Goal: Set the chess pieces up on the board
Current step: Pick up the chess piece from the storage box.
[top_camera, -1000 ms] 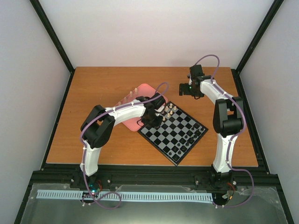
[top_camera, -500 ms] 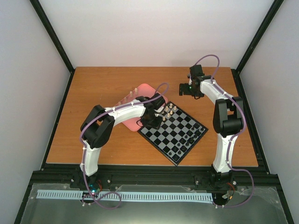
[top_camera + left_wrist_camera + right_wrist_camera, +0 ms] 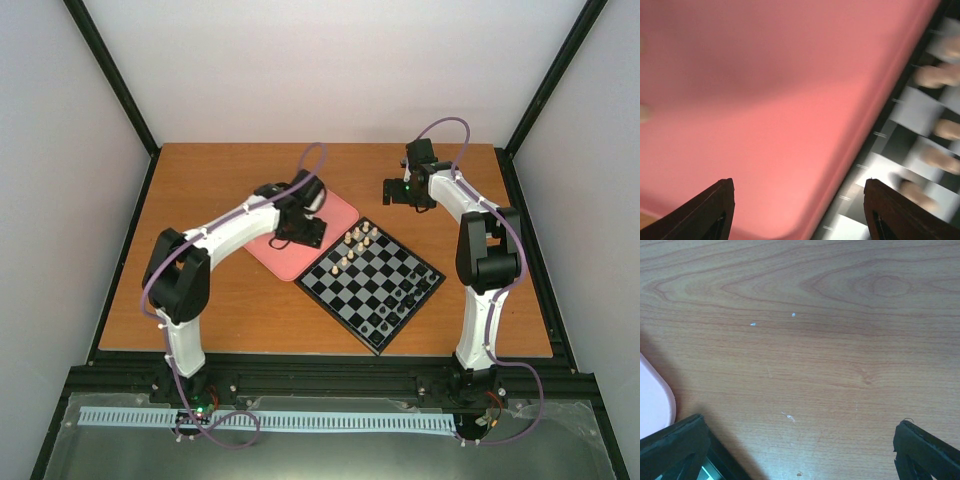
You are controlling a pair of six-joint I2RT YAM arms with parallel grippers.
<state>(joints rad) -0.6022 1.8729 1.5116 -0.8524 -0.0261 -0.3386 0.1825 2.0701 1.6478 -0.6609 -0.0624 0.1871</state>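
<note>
The board (image 3: 372, 282) lies diagonally on the table, with several cream chess pieces (image 3: 357, 240) standing at its far corner. In the left wrist view the same pieces (image 3: 936, 76) are blurred, on the board (image 3: 914, 111) to the right. My left gripper (image 3: 300, 231) hovers over the pink tray (image 3: 340, 210), just left of the board. Its jaws (image 3: 797, 186) are open, with the tray (image 3: 765, 100) and the board's edge showing between them. My right gripper (image 3: 398, 192) hangs over bare wood behind the board, open (image 3: 799, 421) and empty.
Small black pieces (image 3: 400, 300) stand along the board's near-right side. Two pale blurs (image 3: 643, 113) show at the tray's left edge. The tray's corner (image 3: 655, 397) and the board's corner (image 3: 715, 471) appear at the left of the right wrist view.
My left gripper opened and swung back from the board's left side to over the pink tray. The right arm has not moved.
</note>
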